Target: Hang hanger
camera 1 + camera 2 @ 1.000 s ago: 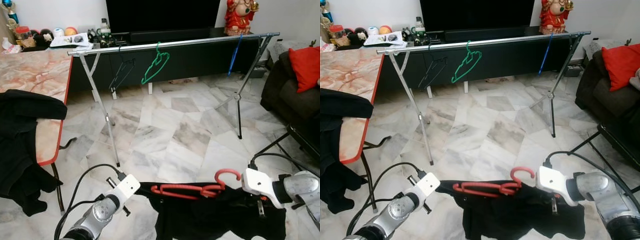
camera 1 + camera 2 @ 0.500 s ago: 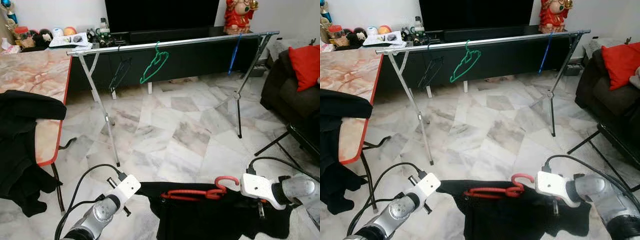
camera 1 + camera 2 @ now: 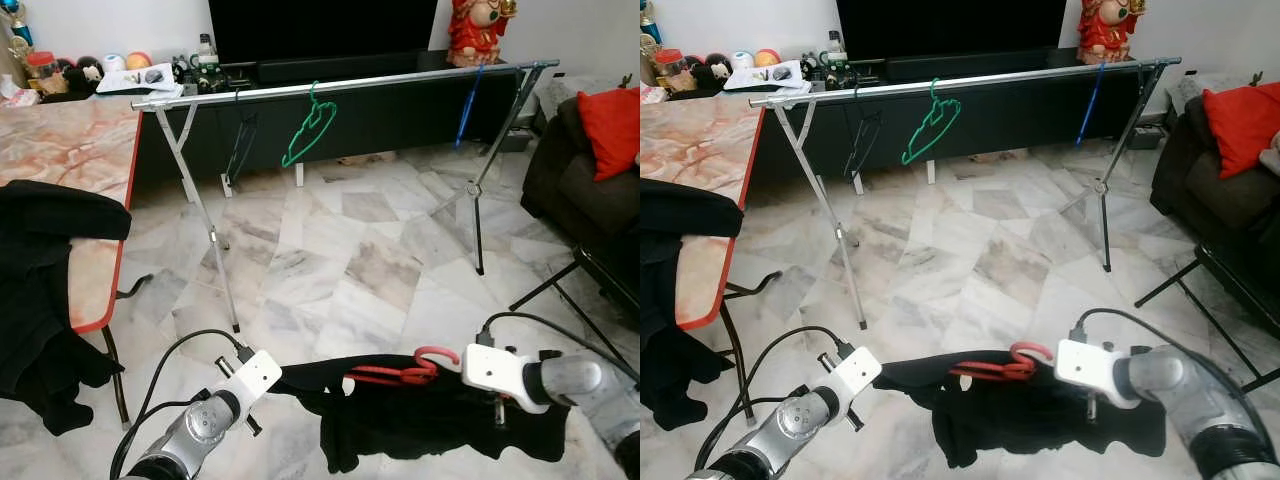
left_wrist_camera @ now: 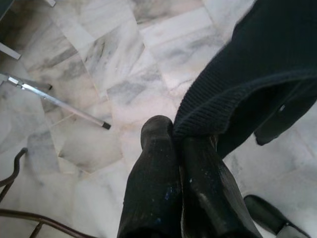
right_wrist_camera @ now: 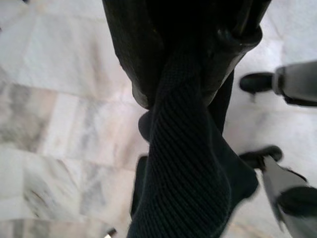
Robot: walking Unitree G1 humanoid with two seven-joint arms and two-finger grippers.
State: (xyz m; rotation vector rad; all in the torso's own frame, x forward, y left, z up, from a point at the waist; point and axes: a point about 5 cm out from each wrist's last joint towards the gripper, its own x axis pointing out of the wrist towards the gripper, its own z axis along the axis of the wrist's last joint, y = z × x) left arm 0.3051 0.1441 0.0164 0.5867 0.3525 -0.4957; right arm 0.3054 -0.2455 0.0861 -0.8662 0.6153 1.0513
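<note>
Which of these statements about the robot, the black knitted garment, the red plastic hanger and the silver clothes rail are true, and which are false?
1. Both grippers pinch the black knitted garment. True.
2. The red plastic hanger hangs on the silver clothes rail. False: it lies in the garment between the left gripper and right gripper.
3. A green hanger hangs on the rail. True.
4. The rail holds no blue hanger. False: a blue hanger hangs near its right end.

marble floor [image 3: 350, 260], black tv unit [image 3: 400, 110], marble-top table [image 3: 70, 150], dark sofa [image 3: 570, 180]
</note>
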